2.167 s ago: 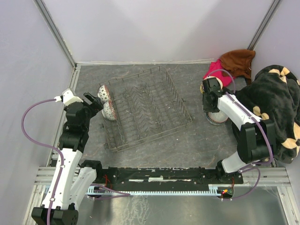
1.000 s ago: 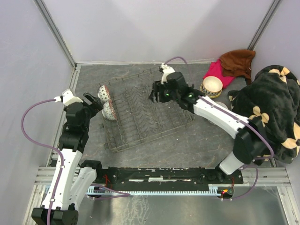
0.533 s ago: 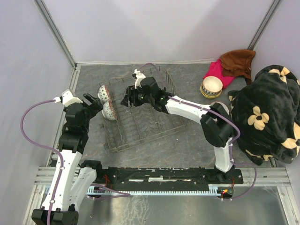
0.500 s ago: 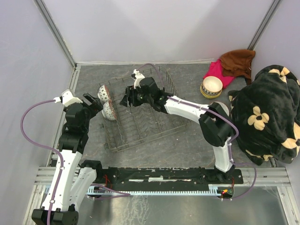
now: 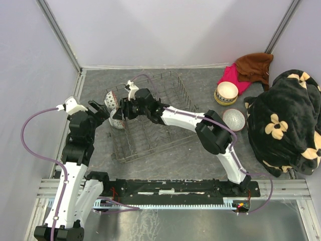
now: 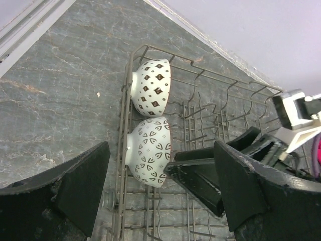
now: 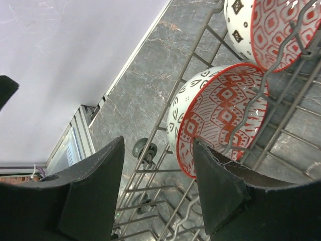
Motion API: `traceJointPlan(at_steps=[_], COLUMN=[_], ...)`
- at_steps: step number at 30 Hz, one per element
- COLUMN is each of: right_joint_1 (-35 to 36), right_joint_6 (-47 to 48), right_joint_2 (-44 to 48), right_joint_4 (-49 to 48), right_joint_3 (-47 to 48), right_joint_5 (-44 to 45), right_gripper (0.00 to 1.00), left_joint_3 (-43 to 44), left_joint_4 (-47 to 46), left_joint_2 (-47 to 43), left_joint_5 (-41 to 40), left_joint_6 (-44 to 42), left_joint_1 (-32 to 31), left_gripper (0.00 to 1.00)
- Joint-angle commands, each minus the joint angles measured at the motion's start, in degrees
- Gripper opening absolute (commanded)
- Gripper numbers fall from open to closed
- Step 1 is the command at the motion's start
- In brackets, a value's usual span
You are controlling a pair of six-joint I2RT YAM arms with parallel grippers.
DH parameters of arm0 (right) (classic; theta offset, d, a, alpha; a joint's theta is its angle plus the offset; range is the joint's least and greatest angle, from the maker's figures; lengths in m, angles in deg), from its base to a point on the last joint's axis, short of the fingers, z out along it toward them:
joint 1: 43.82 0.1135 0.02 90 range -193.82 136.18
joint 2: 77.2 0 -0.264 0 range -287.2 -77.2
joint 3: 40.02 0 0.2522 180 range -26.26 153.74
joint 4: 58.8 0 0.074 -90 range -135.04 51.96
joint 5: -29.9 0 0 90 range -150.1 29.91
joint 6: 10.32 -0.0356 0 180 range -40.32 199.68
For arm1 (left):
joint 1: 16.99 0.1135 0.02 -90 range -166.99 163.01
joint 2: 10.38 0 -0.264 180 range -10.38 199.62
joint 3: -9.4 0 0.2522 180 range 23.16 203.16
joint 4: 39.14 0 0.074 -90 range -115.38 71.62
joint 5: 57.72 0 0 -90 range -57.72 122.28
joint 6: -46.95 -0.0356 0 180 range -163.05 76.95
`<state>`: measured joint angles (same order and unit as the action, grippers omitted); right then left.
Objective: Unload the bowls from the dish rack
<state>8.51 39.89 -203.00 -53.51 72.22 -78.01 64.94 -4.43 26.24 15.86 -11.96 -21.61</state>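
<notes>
Left gripper (image 5: 100, 111): spread wide and empty, poised just outside the left end of the dish rack, aimed at the two bowls there.
Dish rack (image 5: 160, 128): grey wire, set askew at mid-desk (image 5: 170, 165), bare of crockery but for its left end.
Near bowl (image 6: 149, 158): propped on edge between the tines against the left side wire, white outside with dark leaf marks turned toward the left arm, red-lattice inside turned into the rack.
Right gripper (image 7: 158, 148): reached clear across the rack, jaws parted with nothing between them, lined up just short of the near bowl's red rim.
Far bowl (image 6: 152, 88): on edge likewise, just behind the near one, diamond-dotted outside, almost touching its neighbour.
Handling: by the look of it, stiff glazed ceramic, light enough for one gripper, slippery and apt to chip against wire.
Hold: best judged as a pinch across the rim, one finger inside and one outside, at the upper edge clear of the tines, followed by a straight lift.
Risk: rim snagging a tine, or a nudge to the far bowl.
Already out: stack of bowls (image 5: 225, 93) and a grey bowl (image 5: 233, 119) on the desk, well to the right of the rack; number in the stack impossible to tell.
Backdrop: pink and brown cloths (image 5: 251, 70) and a black flowered blanket (image 5: 286, 120) heaped in the far right corner.
</notes>
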Motion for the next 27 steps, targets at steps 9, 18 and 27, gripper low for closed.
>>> traceJointPlan(at_steps=[9, 18, 27], right_joint_1=[0.92, 0.92, 0.92], right_joint_6=[-4.83, -7.19, -7.04], right_joint_2=[-6.58, -8.43, -7.77], right_joint_4=[-7.76, -10.89, -11.39], right_joint_3=[4.79, 5.06, 4.69], right_joint_5=[-3.41, -4.50, -4.24], right_gripper=[0.55, 0.30, 0.09], left_joint_3=[0.31, -0.12, -0.03], left_joint_4=[0.06, 0.06, 0.32], left_joint_2=[-1.08, -1.14, -1.43], left_joint_5=[-0.76, -0.94, -1.06], left_joint_6=[0.37, 0.37, 0.29], left_joint_1=[-0.04, -0.02, -0.02], left_gripper=[0.90, 0.90, 0.90])
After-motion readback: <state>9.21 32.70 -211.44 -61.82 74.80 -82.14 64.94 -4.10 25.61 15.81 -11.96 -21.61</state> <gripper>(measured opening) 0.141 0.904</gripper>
